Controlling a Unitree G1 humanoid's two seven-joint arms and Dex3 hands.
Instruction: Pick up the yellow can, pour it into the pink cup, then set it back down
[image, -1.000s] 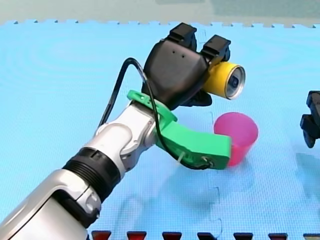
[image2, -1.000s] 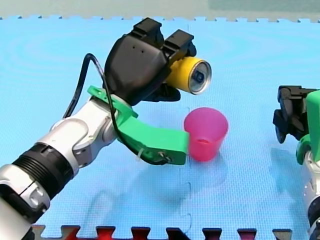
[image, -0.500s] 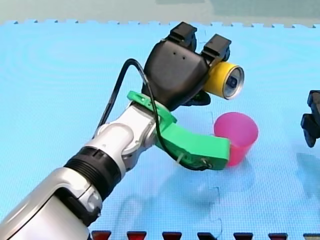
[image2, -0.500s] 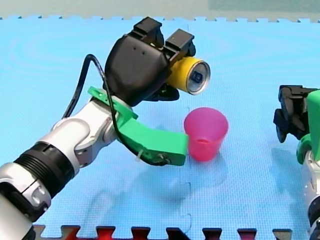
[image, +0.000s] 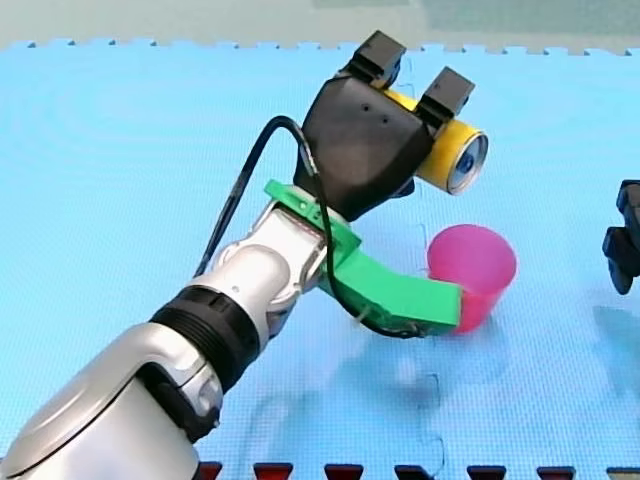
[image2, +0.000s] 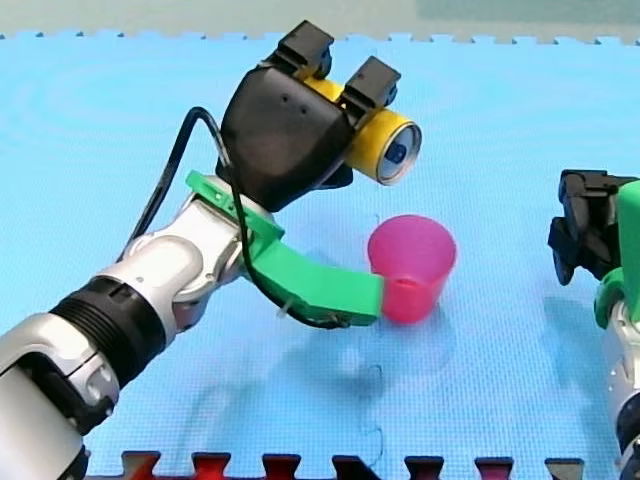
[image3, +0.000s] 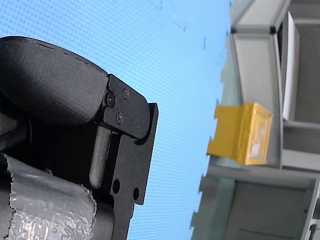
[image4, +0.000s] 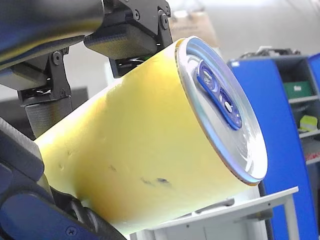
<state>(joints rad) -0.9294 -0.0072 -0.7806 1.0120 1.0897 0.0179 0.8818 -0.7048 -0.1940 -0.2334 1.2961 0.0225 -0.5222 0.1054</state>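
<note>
My left hand (image: 413, 103) is shut on the yellow can (image: 452, 160) and holds it in the air, above and just left of the pink cup (image: 474, 264). The can is tilted, its base high and its silver top facing down and to the right, toward the cup. In the second wrist view the can (image4: 145, 155) lies between black fingers (image4: 127, 35). The cup stands upright on the blue mat (image: 120, 180). The green bracket (image: 400, 295) on my left wrist overlaps the cup's left side. My right hand (image2: 585, 225) is at the right edge, away from the cup, holding nothing.
The interlocking blue foam mat (image2: 500, 120) covers the whole work surface, with red tiles (image2: 210, 465) along its near edge. Beyond the mat's edge, the first wrist view shows a yellow box (image3: 242, 132) by grey furniture.
My left hand has risen a little and turned, lifting the can's base so its mouth tips further down toward the cup. The cup and my right hand have stayed put.
</note>
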